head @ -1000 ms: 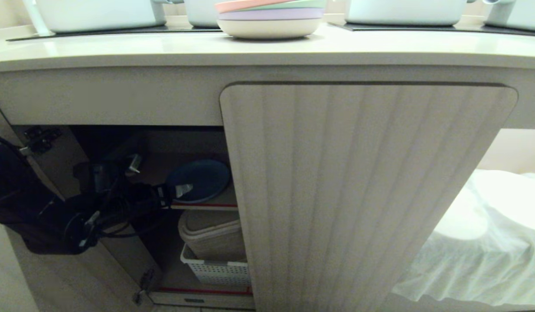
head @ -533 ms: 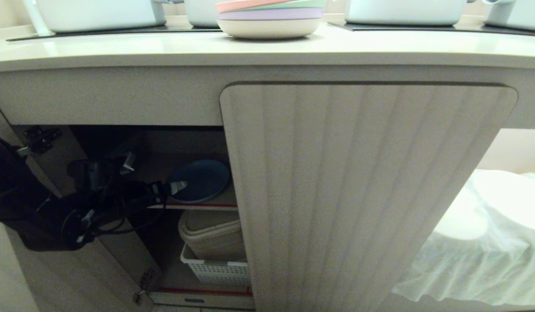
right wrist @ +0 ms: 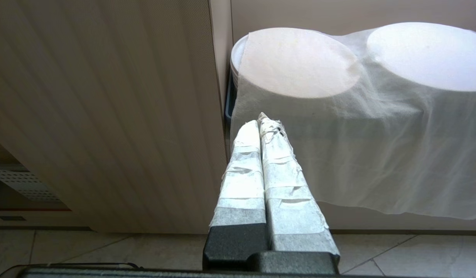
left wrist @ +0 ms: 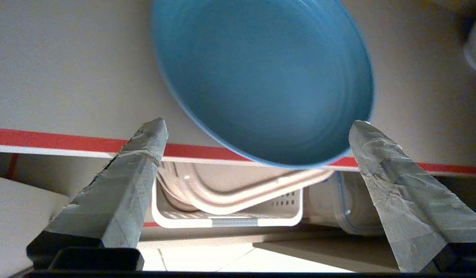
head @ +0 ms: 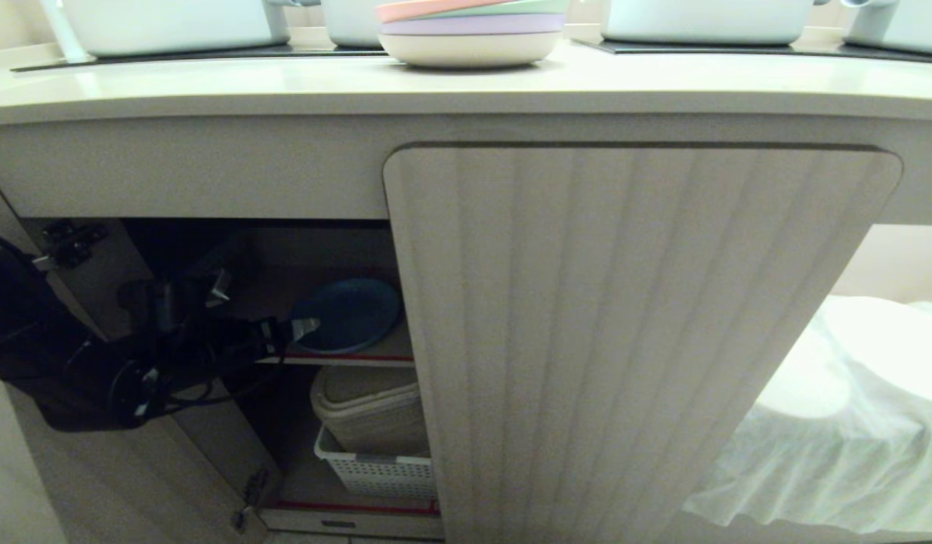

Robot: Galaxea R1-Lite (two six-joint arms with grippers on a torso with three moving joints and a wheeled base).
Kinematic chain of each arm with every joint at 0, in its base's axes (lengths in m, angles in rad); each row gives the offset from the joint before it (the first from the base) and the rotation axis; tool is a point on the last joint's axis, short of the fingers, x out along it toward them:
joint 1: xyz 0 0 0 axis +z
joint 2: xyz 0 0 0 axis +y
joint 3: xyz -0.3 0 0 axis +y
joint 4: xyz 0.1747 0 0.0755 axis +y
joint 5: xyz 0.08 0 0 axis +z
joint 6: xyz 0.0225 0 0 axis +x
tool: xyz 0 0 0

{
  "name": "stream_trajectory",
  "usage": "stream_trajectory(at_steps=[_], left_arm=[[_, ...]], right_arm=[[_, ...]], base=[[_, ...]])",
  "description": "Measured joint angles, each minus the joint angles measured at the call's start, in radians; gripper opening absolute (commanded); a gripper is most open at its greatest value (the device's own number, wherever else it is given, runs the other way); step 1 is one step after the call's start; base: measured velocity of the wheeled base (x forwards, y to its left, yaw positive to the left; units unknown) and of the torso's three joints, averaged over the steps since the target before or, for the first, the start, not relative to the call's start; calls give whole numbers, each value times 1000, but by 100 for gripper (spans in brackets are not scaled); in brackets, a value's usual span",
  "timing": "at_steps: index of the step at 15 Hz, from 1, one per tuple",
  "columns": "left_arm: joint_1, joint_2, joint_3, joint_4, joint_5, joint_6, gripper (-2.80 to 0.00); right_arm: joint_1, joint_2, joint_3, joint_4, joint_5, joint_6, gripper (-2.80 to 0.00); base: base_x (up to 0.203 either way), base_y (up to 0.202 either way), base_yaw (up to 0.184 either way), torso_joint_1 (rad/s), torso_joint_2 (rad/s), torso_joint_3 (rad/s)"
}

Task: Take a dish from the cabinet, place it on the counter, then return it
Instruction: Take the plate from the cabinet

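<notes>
The blue dish [head: 347,313] lies flat on the inner shelf [head: 360,357] of the cabinet, behind its open left door. Its near rim overhangs the shelf's red edge. My left gripper [head: 263,307] hovers just in front of the dish and is open. In the left wrist view the dish [left wrist: 261,77] fills the space ahead, and the left gripper [left wrist: 257,124] has its taped fingers spread wide on either side of the near rim, gripping nothing. The right gripper [right wrist: 263,119] is shut and empty, parked low beside the closed fluted door [right wrist: 107,116]. The counter [head: 466,87] runs across above.
A pink-topped stack of pastel plates [head: 470,30] and white pots [head: 171,23] stand on the counter. Under the shelf a white basket [head: 375,472] holds beige lids. The closed right door [head: 632,340] flanks the opening. A white cloth [head: 851,408] covers round things at the right.
My left gripper has drawn back a little to the left, away from the dish, and is still open. The dish and the right arm have not moved.
</notes>
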State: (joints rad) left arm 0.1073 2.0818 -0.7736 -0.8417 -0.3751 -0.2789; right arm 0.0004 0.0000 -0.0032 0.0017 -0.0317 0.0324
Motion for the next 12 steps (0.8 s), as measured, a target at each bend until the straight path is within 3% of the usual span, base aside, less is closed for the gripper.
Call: stream_trajectory(at_steps=[12], left_arm=[[11,22,-30,56,3,-3,0]], right_arm=[[0,0,0,0,0,0,-280]], base=[[0,0,0,0,0,0]])
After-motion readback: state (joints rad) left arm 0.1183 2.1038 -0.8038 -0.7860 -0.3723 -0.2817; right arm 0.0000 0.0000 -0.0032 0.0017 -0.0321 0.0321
